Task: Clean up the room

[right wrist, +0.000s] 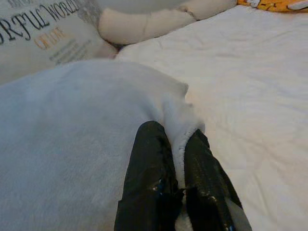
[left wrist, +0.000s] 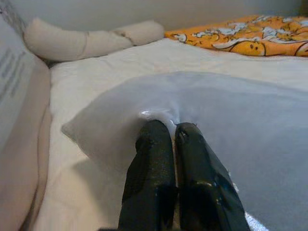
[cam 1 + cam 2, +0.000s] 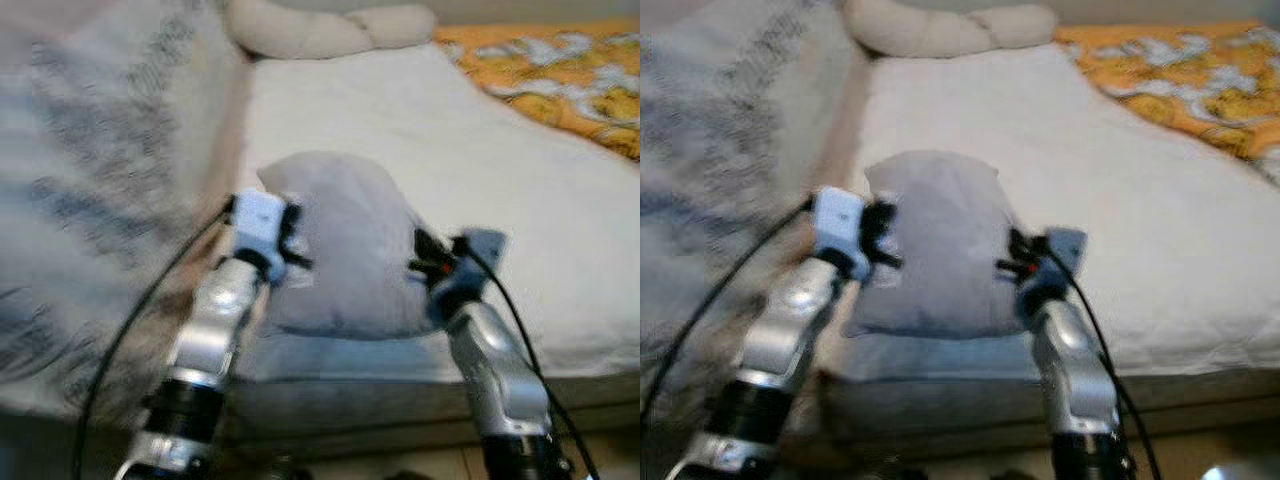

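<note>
A pale grey pillow hangs near the front edge of the bed, held from both sides by 2 grippers. The left gripper has its fingers pinched on the pillow's left side, and the right gripper clamps a fold of fabric on the right side. A long cream bolster lies at the far end, well apart from the pillow.

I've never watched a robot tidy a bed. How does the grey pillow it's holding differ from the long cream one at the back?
The grey pillow is squarish and plump; the cream pillow is long and roll-shaped. The grey one hangs near the bed's front edge, pinched by the left gripper and right gripper; the cream one lies untouched at the far end. Only the cream one rests on the white sheet.
</note>
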Tool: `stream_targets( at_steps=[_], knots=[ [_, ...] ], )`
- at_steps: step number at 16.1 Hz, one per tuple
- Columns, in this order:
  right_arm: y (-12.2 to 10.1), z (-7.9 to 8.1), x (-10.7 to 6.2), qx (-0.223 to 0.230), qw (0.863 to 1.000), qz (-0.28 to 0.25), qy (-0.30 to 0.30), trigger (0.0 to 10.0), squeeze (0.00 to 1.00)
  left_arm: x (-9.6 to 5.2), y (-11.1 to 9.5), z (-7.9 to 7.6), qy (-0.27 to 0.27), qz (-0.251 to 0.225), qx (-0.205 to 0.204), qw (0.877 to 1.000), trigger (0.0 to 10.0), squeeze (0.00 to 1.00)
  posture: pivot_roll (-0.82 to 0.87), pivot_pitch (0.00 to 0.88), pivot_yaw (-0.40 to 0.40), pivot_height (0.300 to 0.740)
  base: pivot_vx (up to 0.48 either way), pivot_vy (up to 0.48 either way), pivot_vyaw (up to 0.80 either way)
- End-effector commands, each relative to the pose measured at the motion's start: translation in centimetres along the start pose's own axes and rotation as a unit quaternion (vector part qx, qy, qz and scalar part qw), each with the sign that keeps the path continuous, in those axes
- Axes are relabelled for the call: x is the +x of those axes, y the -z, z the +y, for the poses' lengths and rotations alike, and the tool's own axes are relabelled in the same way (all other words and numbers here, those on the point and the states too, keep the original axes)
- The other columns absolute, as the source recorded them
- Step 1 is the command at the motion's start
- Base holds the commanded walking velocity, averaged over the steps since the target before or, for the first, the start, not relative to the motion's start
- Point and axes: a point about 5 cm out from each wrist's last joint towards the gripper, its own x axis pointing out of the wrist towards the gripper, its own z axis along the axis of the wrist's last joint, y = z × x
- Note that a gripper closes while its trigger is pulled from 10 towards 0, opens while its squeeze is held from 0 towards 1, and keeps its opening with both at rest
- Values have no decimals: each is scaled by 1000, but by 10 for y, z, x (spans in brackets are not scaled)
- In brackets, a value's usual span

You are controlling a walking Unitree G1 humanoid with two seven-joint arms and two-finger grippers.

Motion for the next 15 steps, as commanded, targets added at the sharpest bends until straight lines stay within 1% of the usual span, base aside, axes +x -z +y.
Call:
stream_targets(
  at_steps=[1, 4, 15],
  knots=[
    [-10, 2, 3, -1, 1000, -20, -1, 10000, 0, 1, -12, 9, -16, -19, 19, 1000, 10000, 0, 61, 0, 45, 740, 0, 0, 0],
    [-11, 2, 4, -1, 1000, -20, 1, 10000, 0, 2, -13, 10, -17, -23, 16, 999, 10000, 0, 62, 0, 41, 740, 0, 0, 0],
    [-12, 1, 6, -8, 1000, -17, -1, 10000, 0, 6, -16, 7, -14, -29, 17, 999, 10000, 0, 56, 0, 37, 740, 296, 0, 0]
  ],
)
